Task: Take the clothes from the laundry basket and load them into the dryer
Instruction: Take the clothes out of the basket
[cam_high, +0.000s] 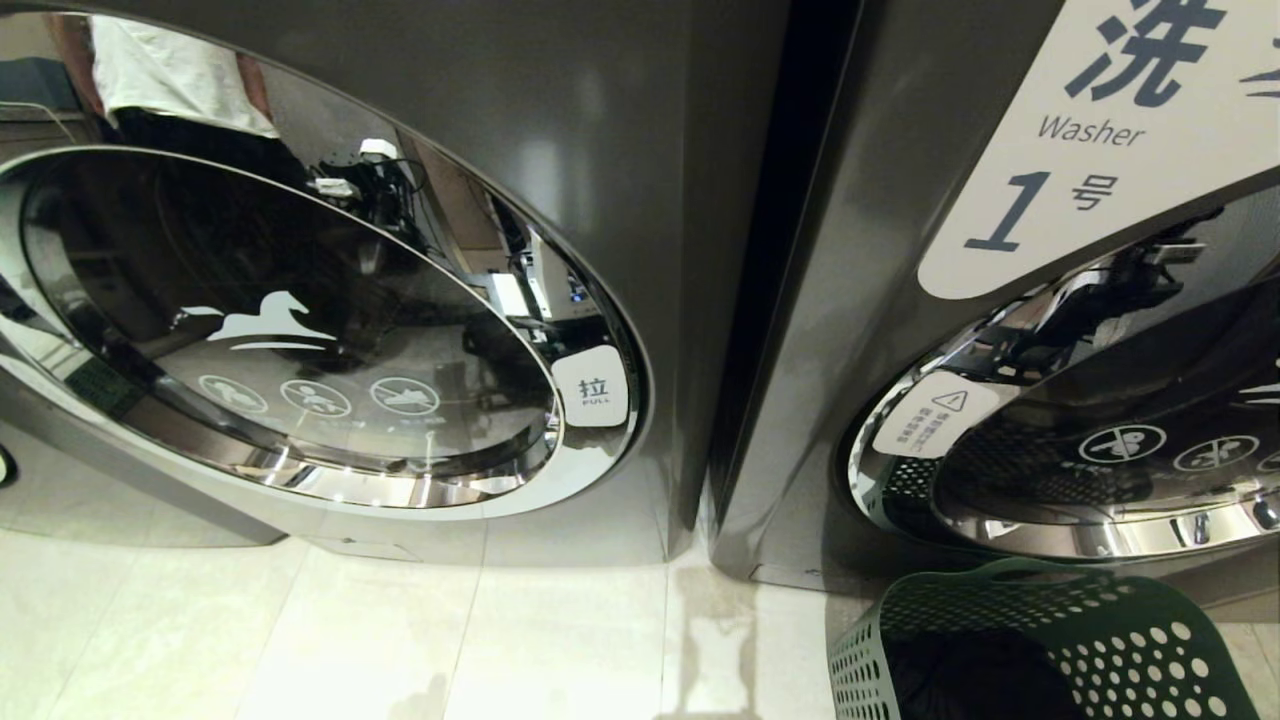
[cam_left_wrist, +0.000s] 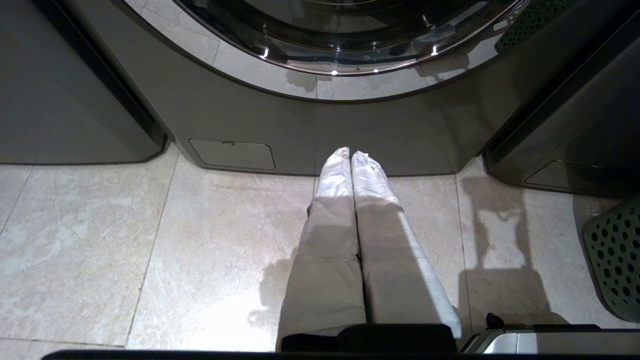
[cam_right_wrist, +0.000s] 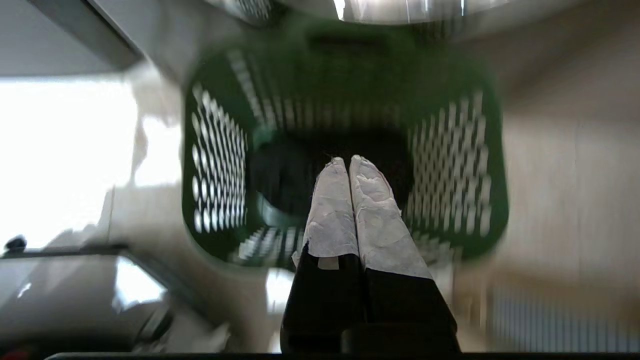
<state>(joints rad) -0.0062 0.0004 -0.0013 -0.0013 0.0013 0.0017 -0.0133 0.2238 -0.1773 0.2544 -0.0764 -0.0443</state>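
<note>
- Fingertips (cam_right_wrist: 352, 167) of the right gripper (cam_right_wrist: 348, 162) sat nearest the lens in the right wrist view, pressed together and holding nothing, poised above the green laundry basket (cam_right_wrist: 462, 165).
- Dark clothes (cam_right_wrist: 300, 170) lay at the bottom of that basket, directly below and beyond the closed tips, not yet touched.
- In the head view the basket (cam_high: 1150, 640) stood on the tiled floor (cam_high: 400, 630) in front of the machine labelled Washer (cam_high: 1090, 130); the round door (cam_high: 300, 320) with a PULL tab (cam_high: 592, 388) on the neighbouring machine was shut.
- The left gripper (cam_left_wrist: 350, 154), likewise pressed shut and empty, hung low over the floor before that machine's base.
- Risk, as I judge it: with the jaws closed, a descent would only prod the fabric; they would need to spread first.
- A further hazard: the perforated basket wall could snag a fingertip or tip if struck off-centre.
- With the door shut, any lifted garment would have nowhere to go.
</note>
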